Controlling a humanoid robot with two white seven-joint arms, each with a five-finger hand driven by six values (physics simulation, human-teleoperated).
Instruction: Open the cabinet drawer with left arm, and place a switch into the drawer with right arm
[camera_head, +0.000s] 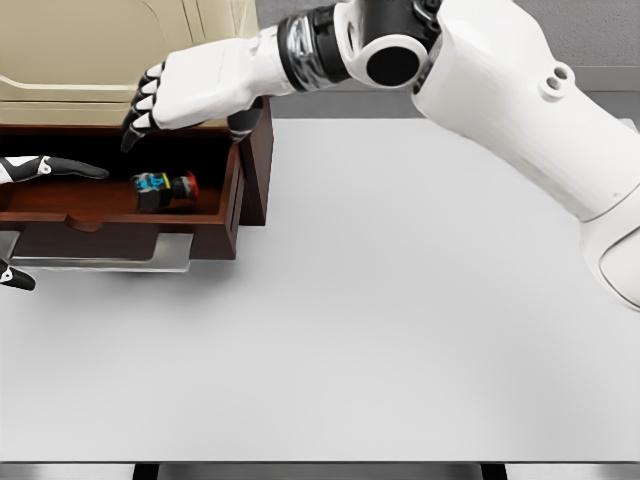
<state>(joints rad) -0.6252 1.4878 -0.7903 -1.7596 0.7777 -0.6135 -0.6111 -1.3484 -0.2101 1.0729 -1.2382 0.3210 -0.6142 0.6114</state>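
Note:
The brown wooden drawer (215, 235) stands pulled out at the left, with a grey handle bar (100, 262) on its front. Inside it lies the switch (165, 188), a small dark device with a blue end and a red end. My right hand (165, 95) hovers above the drawer, its black-tipped fingers relaxed and pointing down, holding nothing. My left hand (45, 168) shows only partly at the left edge, one finger reaching over the drawer's inside, another fingertip (18, 278) near the handle.
A cream cabinet body (120, 50) rises behind the drawer. The white tabletop (400, 300) spreads to the right and front; its front edge runs along the bottom of the view. My right arm crosses the upper right.

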